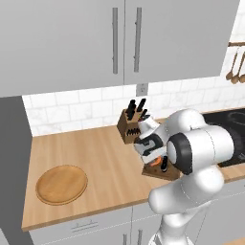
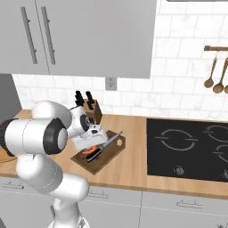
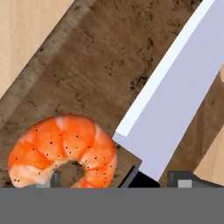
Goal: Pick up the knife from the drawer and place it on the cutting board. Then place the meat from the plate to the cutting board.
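One cutting board (image 2: 115,152), one chef's knife (image 3: 175,94), one shrimp (image 3: 61,148), one round plate (image 1: 62,184), one knife block (image 1: 130,125), two overhead cabinet doors each with a long bar handle, and a black cooktop (image 2: 187,149) off to the side. There are three wooden spoons hanging on a rail at the right edge, though one is chopped off by the frame in the right base view.

The shrimp and the knife both sit on the board, right next to each other; in the hand view the shrimp's curl nearly reaches the heel of the blade, and I can't tell if they actually touch. The plate is bare and well apart from the board, over on the left end of the surface (image 1: 95,158).

The gripper (image 3: 118,181) hangs low just above the board with the fingers (image 3: 186,180) spread wide, holding nothing. Only the dark tips poke up at the bottom of the hand view, one by the shrimp and one past the knife handle.

The arm covers most of the board in the left base view, so only a brown corner and a bit of orange peek out. The knife's black handle is mostly cut off in the hand view.

The board is dark, grainy wood, rectangular. The blade is flat, pale silver with a lighter bevel edge. The shrimp is orange with tiny dark specks, curled into a ring. The plate is light tan wood with a raised rim. The surface is pale butcher-block wood, and the wall is white tile.
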{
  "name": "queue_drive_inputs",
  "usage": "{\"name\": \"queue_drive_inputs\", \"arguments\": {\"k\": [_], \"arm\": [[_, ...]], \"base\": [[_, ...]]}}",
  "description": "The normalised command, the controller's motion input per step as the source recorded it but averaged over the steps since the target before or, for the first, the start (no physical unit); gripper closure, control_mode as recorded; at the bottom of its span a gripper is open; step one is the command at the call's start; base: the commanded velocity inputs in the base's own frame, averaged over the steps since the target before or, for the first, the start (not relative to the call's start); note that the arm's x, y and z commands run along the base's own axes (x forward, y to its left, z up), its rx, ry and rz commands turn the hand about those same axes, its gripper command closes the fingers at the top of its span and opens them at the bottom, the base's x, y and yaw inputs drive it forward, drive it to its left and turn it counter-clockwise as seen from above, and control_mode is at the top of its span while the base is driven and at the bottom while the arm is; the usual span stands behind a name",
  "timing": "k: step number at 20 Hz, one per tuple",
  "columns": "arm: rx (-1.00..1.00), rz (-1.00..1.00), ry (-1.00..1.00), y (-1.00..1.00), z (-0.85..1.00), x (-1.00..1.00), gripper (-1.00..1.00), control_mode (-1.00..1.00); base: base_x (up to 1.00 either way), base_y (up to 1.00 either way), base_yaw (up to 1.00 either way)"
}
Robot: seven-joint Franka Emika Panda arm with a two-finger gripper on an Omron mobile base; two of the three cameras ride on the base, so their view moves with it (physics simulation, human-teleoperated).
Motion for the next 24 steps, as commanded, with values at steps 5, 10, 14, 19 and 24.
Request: {"name": "queue_drive_inputs", "arguments": {"k": [5, 10, 14, 19, 24], "arm": [[-0.04, 0.00, 0.01, 0.00, -0.10, 0.40, -1.00, -1.00], [-0.02, 0.00, -0.01, 0.00, -0.14, 0.24, -1.00, -1.00], [0.00, 0.00, -0.11, -0.26, 0.00, -0.42, -1.00, -1.00], [0.25, 0.03, -0.33, -0.20, 0.17, -0.63, -1.00, -1.00], [0.32, 0.01, -0.18, 0.00, 0.40, -0.02, -1.00, -1.00]], "base": [[0.00, 0.00, 0.00], [0.00, 0.00, 0.00], [0.00, 0.00, 0.00], [0.00, 0.00, 0.00], [0.00, 0.00, 0.00]]}}
